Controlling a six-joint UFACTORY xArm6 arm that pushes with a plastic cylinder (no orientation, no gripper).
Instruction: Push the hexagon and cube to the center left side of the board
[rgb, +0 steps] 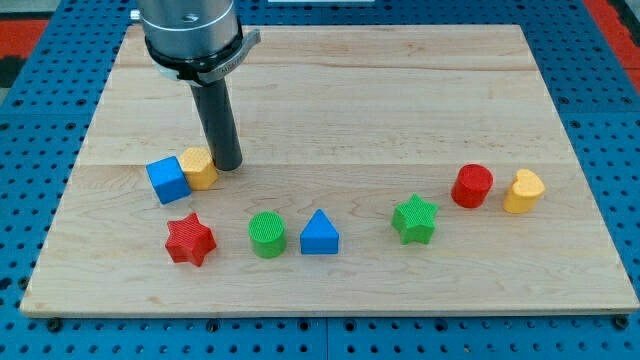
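A blue cube (167, 179) lies at the view's left on the wooden board (330, 90). A yellow hexagon (199, 167) touches the cube's right side. My tip (227, 164) rests on the board right against the hexagon's right side. The dark rod rises from it to the arm's grey housing at the view's top.
Along the board's lower part lie a red star (189, 240), a green cylinder (267, 235), a blue triangle (320, 233) and a green star (415, 219). At the view's right lie a red cylinder (472, 186) and a yellow block (523, 191).
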